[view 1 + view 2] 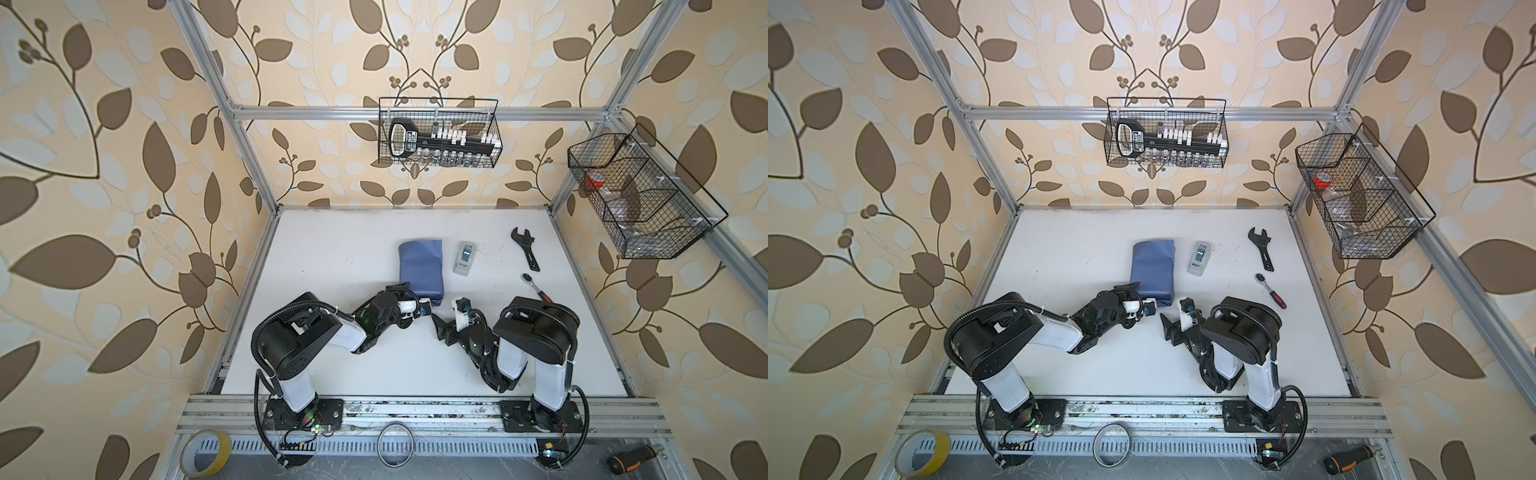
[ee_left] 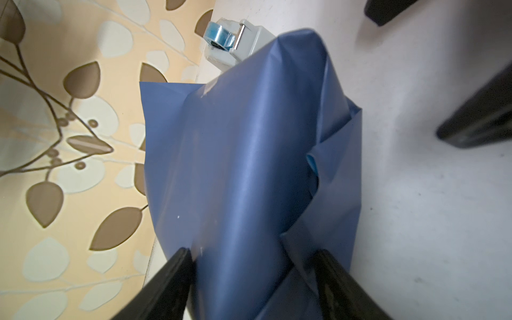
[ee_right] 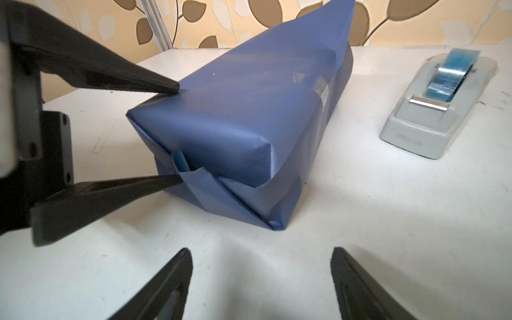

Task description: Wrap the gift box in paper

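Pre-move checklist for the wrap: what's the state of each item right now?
1. Left gripper fingers straddle the near end of the slate-blue wrapping paper; firm hold: cannot tell.
2. Right gripper open, empty, off the paper: ok.
3. Near end flap closed flat: not ok, a gap shows the light-blue inner face.
4. Far end folded down: not ok, paper stands up in a peak.
5. Top seam taped: ok, clear tape strip on it.
6. Grey-white tape dispenser beside the paper, not touching: ok.

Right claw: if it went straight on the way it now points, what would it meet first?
Probably the paper, at its folded near end; only bare table lies before the open right claw, though depth is unclear.
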### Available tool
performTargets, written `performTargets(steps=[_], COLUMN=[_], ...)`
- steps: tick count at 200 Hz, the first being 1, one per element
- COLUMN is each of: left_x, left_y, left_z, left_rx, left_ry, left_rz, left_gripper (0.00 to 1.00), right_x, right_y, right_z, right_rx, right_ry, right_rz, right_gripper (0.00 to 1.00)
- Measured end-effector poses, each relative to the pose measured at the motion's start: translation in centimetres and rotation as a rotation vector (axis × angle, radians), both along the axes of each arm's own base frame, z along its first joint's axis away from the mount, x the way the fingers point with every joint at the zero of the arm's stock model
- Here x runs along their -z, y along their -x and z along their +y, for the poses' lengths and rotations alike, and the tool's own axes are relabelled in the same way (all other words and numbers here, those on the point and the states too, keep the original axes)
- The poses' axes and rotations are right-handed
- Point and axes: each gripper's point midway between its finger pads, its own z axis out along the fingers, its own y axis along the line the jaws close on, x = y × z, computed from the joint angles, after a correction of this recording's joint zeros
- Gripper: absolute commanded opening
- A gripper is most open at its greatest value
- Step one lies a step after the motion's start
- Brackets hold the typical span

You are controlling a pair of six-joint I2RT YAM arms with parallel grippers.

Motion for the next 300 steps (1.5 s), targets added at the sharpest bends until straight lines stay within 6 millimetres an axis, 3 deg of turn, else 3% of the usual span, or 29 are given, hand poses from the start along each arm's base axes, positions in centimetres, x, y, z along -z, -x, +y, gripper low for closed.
performTargets(steps=[73,120,165,196,300], left_x=[0.0,0.0,0.2,0.5,-0.8], left_y=[0.0,0.0,0.2,0.3,-1.1], left_z=[0.0,0.0,0.0,0.0,2.3], left_rx=[0.0,0.0,0.004,0.005,-0.05], left_ry=[0.0,0.001,0.002,-0.004,0.041], left_rz=[0.0,0.002,0.014,0.028,0.054], left_gripper=[0.71,0.72,0.84,0.99,0.99], right_x=[0.2,0.7,0.7,0.6,0.4], right_y=[-2.6,-3.3,-3.3,-3.5,-3.7], right_z=[1.1,1.2,1.2,1.2,1.2], right_rx=[-0.006,-0.021,-0.025,-0.022,-0.019], right_ry=[-0.024,-0.027,-0.037,-0.048,-0.06], right_rz=[0.008,0.026,0.033,0.034,0.031], right_gripper=[0.79,0.71,0.65,0.63,0.6])
